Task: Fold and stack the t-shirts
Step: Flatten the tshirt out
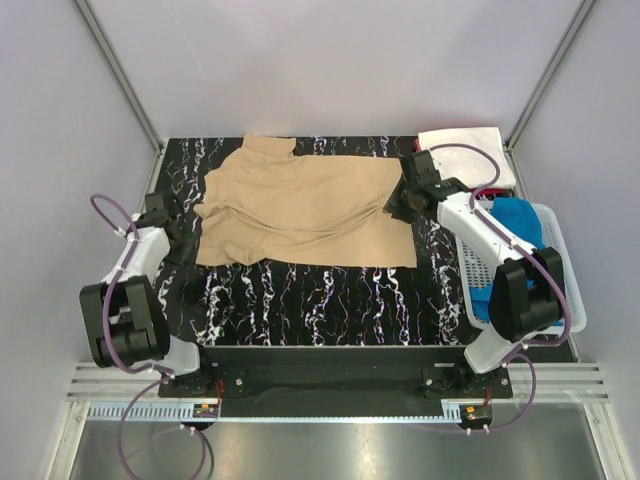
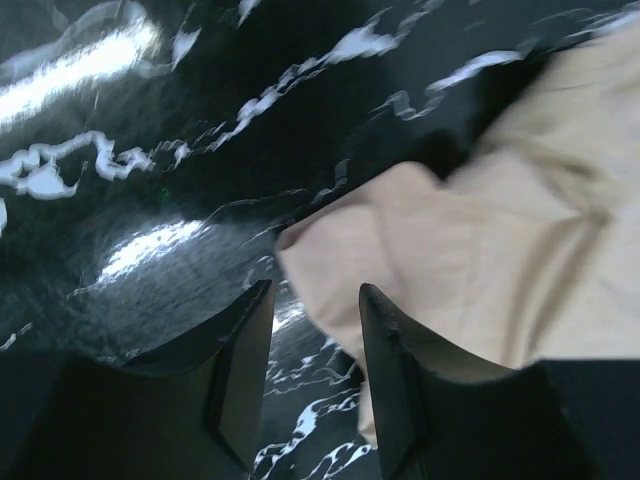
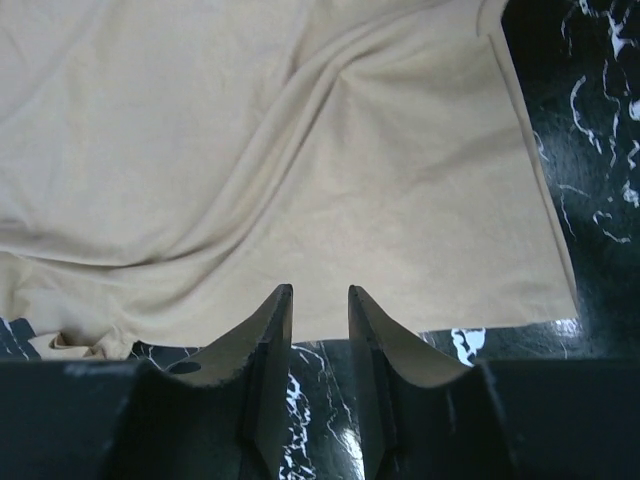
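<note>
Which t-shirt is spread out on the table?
The tan t-shirt, lying open on the black marbled table; the white one is folded at the far right corner, the blue one bunched in the basket.

Bright, even overhead light; glare streaks the glossy table [image 2: 80, 60]; left-wrist view blurred.

Left hand [image 2: 312, 300] low, jaws parted; right hand [image 3: 320, 295] extended, jaws narrowly parted.

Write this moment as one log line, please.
tan t-shirt spread on table | left gripper open at shirt edge | right gripper open at shirt edge | nothing held
</note>
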Robot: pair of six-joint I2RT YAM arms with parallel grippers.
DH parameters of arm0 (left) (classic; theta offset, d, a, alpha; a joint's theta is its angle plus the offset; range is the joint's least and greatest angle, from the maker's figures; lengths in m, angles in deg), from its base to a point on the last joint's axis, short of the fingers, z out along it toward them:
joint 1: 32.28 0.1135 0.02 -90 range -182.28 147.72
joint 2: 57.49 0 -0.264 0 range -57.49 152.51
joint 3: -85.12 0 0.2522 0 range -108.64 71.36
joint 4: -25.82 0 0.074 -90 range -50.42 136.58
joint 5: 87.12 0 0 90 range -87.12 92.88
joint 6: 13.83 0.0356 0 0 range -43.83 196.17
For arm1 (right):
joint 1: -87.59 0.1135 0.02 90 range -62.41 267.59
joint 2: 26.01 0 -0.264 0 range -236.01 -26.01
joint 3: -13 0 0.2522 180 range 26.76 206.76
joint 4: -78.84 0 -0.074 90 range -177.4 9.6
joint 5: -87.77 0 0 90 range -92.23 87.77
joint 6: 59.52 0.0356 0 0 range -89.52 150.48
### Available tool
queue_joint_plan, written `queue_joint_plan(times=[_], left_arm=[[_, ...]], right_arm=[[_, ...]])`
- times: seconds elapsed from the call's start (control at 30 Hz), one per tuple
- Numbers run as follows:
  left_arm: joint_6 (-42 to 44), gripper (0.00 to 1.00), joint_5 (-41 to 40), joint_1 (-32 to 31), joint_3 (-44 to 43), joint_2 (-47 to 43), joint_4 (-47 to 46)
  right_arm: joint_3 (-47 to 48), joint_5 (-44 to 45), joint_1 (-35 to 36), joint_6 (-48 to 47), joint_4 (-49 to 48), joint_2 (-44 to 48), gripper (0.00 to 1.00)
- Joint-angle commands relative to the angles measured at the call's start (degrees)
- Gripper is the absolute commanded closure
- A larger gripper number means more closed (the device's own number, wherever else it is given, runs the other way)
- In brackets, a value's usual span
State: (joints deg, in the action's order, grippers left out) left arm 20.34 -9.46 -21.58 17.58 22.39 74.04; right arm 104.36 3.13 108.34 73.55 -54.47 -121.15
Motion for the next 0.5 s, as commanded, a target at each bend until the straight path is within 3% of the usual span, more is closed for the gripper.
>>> queue_joint_plan(times=[0.0, 0.23, 0.47], left_arm=[[-9.4, 0.57, 6.1, 1.9, -1.1, 3.9, 1.6], [-13.9, 0.54, 8.3, 2.1, -8.2, 15.0, 5.5], [-17.4, 0.58, 8.4, 2.3, -15.5, 21.4, 13.4]], right_arm=[[-4.0, 0.1, -0.2, 1.8, -0.1, 3.7, 0.64], [-7.3, 0.4, -0.1, 1.0, -0.8, 6.1, 0.64], [-7.3, 1.6, -0.1, 0.4, -1.2, 6.6, 0.64]])
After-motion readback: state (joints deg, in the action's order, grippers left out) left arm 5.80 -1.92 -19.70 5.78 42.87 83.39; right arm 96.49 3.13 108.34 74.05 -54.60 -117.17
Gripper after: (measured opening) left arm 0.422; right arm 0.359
